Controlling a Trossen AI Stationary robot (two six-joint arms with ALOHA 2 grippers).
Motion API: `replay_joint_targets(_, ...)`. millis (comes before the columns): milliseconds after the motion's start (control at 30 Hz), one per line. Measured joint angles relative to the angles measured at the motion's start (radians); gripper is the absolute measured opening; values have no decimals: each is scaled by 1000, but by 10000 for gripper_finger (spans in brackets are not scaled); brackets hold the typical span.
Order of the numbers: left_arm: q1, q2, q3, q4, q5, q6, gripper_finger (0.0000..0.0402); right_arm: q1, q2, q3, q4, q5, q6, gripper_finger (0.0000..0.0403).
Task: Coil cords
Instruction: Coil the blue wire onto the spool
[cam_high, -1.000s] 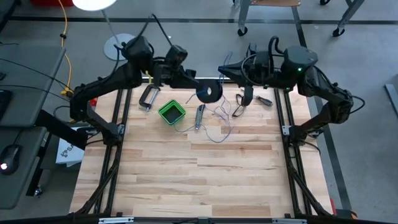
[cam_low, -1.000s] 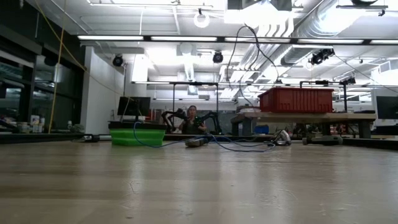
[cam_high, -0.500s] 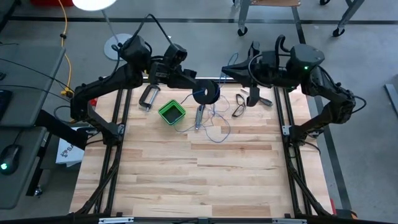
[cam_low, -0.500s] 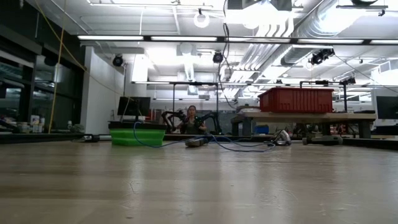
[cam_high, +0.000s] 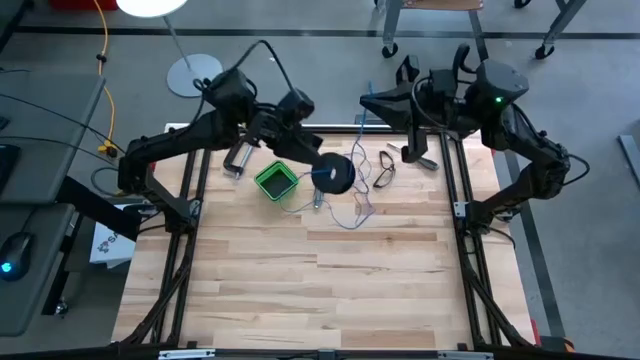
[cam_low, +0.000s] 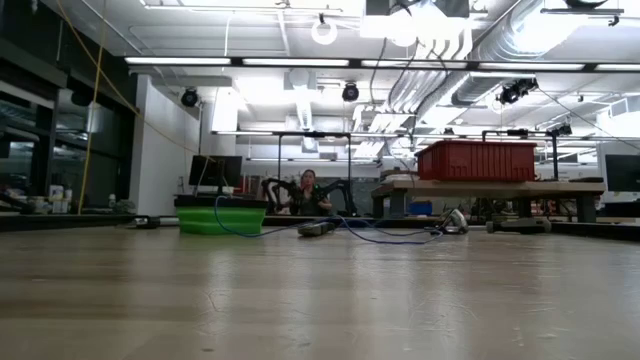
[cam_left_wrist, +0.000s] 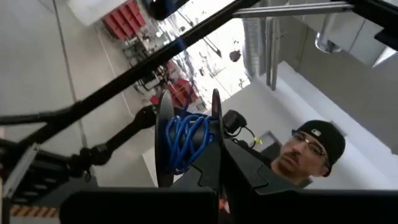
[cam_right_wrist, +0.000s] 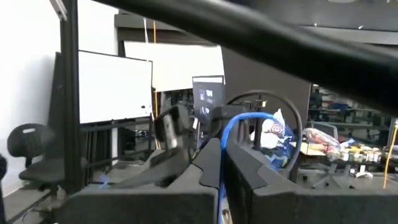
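No text or label can be read.

Both arms are dark, near-black, built of slim links between bulky rounded joint housings, with loose black cables looping above the upper joints. Right arm's housing carries a small lit green indicator light (cam_high: 497, 99). Each arm stands on black frame rails along the surface's (cam_high: 330, 290) sides; wrist views show two dark, wedge-shaped fingers (cam_left_wrist: 239, 163) per hand.

A robotics lab or workshop: exposed ceiling ducts (cam_low: 440, 75), strip lights, workbenches, a red storage bin (cam_low: 475, 160).
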Motion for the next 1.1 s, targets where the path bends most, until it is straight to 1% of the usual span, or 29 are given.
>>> replay_joint_targets(100,-21,27,0,67,0,-42,0,-12,17,0,6,-16,9,0)
replay_joint_targets(233,-44,55,0,305,-10,-168,0,-29,50,0,2,-47,40,0)
replay_joint_targets(333,-50,63,0,456,-51,-258,0,-36,68,0,-18,-52,45,0)
replay_joint_targets(467,-47,63,5,560,-126,-257,0,-35,75,0,-32,-52,46,0)
replay_joint_targets(567,-26,63,62,560,-144,-182,0,-33,76,0,-32,-53,58,0)
replay_joint_targets(667,0,58,120,535,-179,-78,0,-32,78,0,-30,-54,68,0)
replay_joint_targets(800,28,58,181,496,-217,23,0,-32,85,0,-21,-57,77,0)
replay_joint_targets(933,51,60,217,478,-279,125,0,-31,104,0,-28,-107,115,0)
replay_joint_targets(1000,62,60,224,481,-326,160,0,-24,115,0,-23,-108,121,0)
replay_joint_targets(1100,77,61,227,476,-370,161,0,-21,132,0,-17,-109,121,0)
